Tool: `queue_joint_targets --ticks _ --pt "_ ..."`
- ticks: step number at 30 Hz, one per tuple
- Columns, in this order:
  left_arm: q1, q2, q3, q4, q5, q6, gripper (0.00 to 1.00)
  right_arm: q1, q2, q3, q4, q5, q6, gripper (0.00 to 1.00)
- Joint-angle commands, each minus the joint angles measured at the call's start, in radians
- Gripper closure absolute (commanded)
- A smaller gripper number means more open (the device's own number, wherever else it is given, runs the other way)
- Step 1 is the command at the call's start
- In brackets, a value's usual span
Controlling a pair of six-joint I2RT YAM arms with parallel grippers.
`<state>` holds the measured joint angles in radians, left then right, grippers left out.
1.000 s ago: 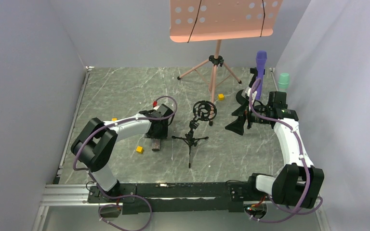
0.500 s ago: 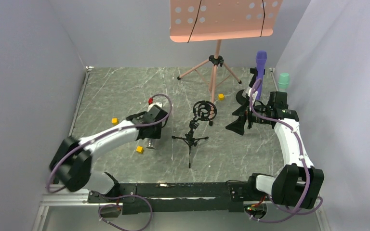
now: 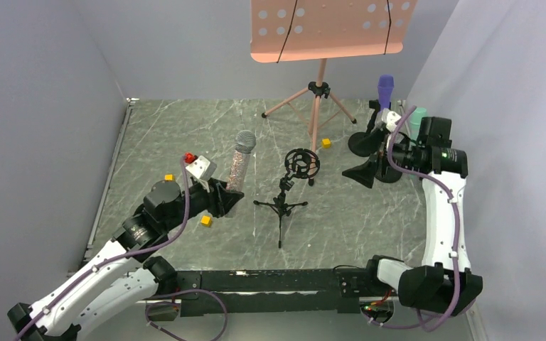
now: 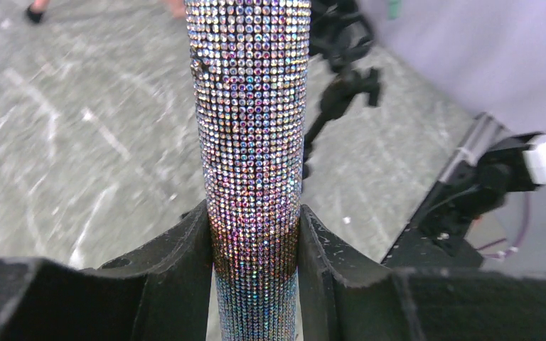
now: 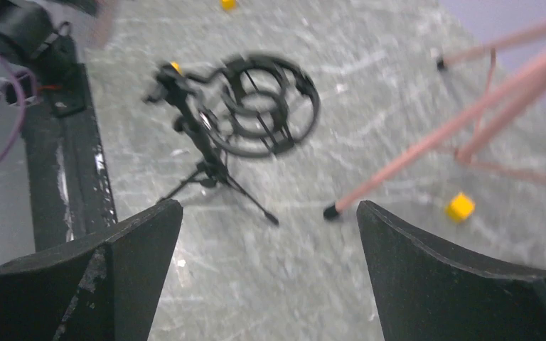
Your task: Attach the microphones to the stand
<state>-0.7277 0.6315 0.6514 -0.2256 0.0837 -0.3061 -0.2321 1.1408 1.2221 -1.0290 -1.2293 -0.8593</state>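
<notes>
Marble table (image 3: 178, 135): left tool (image 3: 230, 201) lifted glittery microphone (image 3: 240, 167) upright (earlier lying flat)

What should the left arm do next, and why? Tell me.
Probably carry the glittery microphone, clamped head-up in the left gripper, toward the robot's right, over the shock-mount ring of the small tripod stand. The ring is empty and stands beside the microphone; the right gripper is open and holds nothing.

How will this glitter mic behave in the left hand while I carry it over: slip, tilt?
The glittery microphone looks rigid, so it likely won't flex. The left hand grips it low, with the mesh head well above, so it may pivot if swung fast. Its studded surface probably resists sliding between the fingers.
</notes>
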Motion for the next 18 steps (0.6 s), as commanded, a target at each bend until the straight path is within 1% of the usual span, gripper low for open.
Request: queue_joint_targets --ticks 1,3,4,6,9,12,13,14,18 --pt "-0.028 0.045 0.053 0.268 0.214 -0.003 1.00 0.105 0.043 0.198 -0.222 -0.128 -0.072 0.00" --pt "-0.066 0.098 0.083 0.358 0.229 -0.020 1.00 0.170 0.051 0.236 -0.207 -0.158 0.012 0.00" --pt "-0.088 0.130 0.105 0.397 0.231 -0.022 1.00 0.205 0.046 0.240 -0.163 -0.167 0.074 0.00" --pt "-0.146 0.203 0.152 0.472 0.223 -0.018 1.00 0.279 0.020 0.215 0.039 -0.176 0.278 0.00" --pt "-0.213 0.327 0.233 0.540 0.198 -0.002 1.00 0.366 -0.058 0.106 0.472 -0.177 0.673 0.00" --pt "-0.257 0.421 0.298 0.607 0.181 -0.001 1.00 0.393 -0.110 -0.025 0.926 -0.181 1.091 0.00" --pt "-0.265 0.445 0.312 0.626 0.179 -0.007 1.00 0.394 -0.109 -0.039 1.023 -0.183 1.219 0.00" --pt "-0.274 0.469 0.322 0.642 0.180 -0.012 1.00 0.394 -0.105 -0.042 1.078 -0.176 1.273 0.00" --pt "-0.313 0.539 0.356 0.682 0.182 -0.020 1.00 0.398 -0.108 -0.050 1.121 -0.126 1.344 0.00"
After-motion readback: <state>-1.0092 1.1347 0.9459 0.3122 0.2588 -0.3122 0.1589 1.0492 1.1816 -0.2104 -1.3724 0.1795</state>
